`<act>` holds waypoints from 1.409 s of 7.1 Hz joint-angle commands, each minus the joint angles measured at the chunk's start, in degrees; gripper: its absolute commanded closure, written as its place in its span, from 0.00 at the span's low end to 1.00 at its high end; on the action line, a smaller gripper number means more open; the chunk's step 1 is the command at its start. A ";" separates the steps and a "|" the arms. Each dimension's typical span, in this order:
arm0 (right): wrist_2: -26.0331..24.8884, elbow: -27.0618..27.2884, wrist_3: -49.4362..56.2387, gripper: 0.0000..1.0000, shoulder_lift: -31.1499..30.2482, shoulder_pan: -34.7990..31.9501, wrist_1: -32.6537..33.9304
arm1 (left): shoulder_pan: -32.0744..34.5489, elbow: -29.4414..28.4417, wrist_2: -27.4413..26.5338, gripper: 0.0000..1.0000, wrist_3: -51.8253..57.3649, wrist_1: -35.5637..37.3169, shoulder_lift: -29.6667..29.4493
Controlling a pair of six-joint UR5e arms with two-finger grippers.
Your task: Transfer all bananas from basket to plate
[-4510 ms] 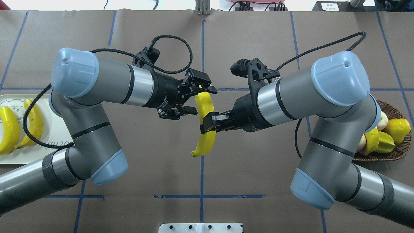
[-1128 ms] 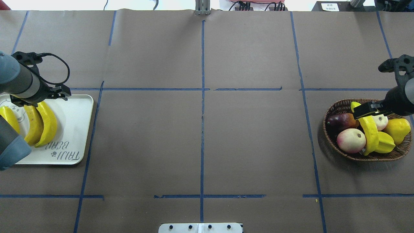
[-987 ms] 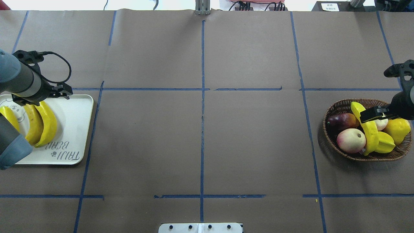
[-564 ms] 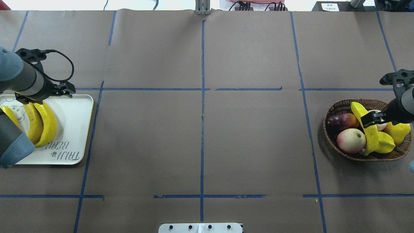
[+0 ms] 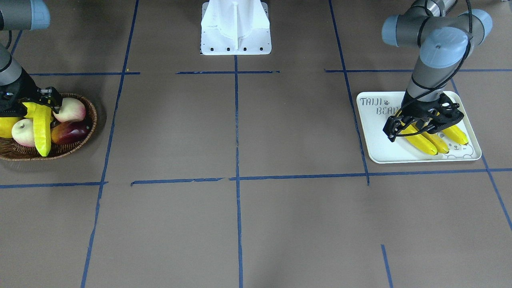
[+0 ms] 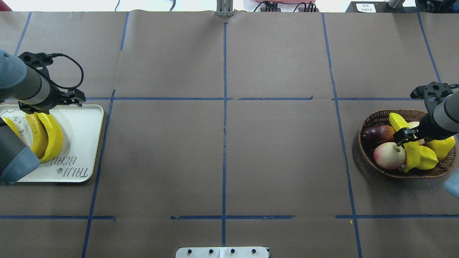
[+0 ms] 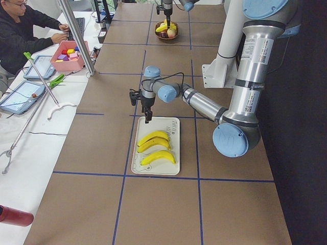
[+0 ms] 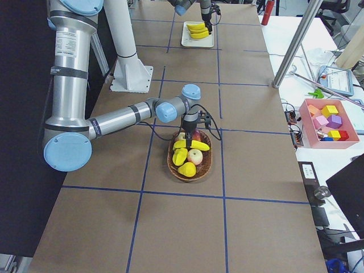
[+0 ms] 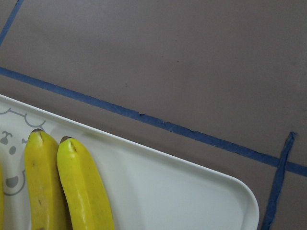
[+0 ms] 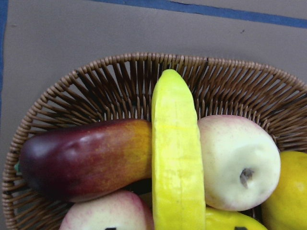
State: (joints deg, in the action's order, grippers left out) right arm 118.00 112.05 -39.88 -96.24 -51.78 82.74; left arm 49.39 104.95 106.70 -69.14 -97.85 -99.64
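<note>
At the left edge of the surface (image 6: 222,161) sits the plate (image 6: 82,143), with three bananas (image 6: 53,136) lying side by side on it, two touching and the third a little apart. My left gripper (image 5: 420,122) hangs over their far ends. It looks spread and holds nothing.

The step in hand is at the right edge. The fourth banana (image 6: 409,152) is in the basket (image 6: 423,175), propped on the other fruit. Its upper end is near the far rim, between the mango (image 6: 378,133) and a pale apple. Its lower end is beside the peach (image 6: 389,156) and touches the starfruit (image 6: 426,157). My right gripper (image 6: 405,135) points down over the banana's upper half, with its black fingers crossing the banana's width. I cannot tell whether it is pinching the banana or only straddling it.

To do this well, I would want the fingers square across the narrow width, nearer the middle than the tip. A grip far up one end would probably let the long curved body swing. I would close gently, since the skin looks smooth and could slip sideways. Then I would lift straight up until the lower tip clears the starfruit, the peach and the rim. Dragging it sideways could roll the round fruit out of the basket.

The bare strip of plate toward the surface's middle looks like room enough for this one. I would first move the left gripper off the plate.
</note>
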 commanded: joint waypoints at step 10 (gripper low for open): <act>6.17 7.70 -11.25 0.99 14.06 -0.38 -0.12 | -6.74 -0.98 2.26 0.00 -9.66 -0.23 -11.14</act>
State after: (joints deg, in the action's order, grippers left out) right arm 121.77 123.01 -42.62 -91.50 -55.03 82.89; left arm 45.52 104.23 107.38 -74.50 -97.92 -105.67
